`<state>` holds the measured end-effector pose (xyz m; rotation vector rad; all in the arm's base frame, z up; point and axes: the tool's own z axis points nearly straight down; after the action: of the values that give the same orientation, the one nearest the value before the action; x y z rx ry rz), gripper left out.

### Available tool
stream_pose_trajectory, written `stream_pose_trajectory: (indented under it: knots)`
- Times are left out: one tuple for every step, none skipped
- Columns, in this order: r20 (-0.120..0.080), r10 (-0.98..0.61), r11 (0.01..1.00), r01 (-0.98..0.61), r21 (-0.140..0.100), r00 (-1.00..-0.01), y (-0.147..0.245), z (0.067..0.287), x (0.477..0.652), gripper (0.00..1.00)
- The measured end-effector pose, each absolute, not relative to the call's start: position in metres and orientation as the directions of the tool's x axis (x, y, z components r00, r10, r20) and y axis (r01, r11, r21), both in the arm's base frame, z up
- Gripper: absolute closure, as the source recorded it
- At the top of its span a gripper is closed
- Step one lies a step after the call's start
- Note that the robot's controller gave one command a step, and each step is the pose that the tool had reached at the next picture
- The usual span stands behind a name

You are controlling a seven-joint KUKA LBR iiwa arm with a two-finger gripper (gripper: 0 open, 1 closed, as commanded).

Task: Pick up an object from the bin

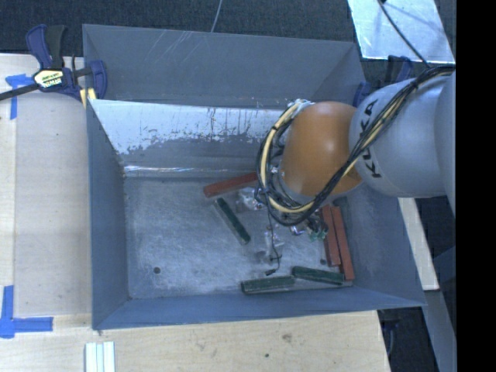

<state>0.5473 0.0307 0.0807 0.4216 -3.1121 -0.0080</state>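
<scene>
My gripper (pixel 272 259) hangs low over the bin floor, right of centre, under the orange wrist cover. Its thin fingers point down just above a dark green flat stick (pixel 268 284) lying along the front wall. A second dark green stick (pixel 318 275) lies just right of that one. A third dark green stick (pixel 232 219) lies slanted on the floor left of the gripper. I see nothing between the fingers.
A reddish-brown bar (pixel 229 185) lies near the back wall, partly under the wrist cover. Two more reddish-brown bars (pixel 338 242) lie along the right wall. The arm covers the bin's right middle.
</scene>
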Motion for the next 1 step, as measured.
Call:
stream_pose_trajectory:
  knots:
    - [-0.001,-0.447,0.895,-0.447,-0.002,-0.895,0.0463,0.0786,0.5866,0.00]
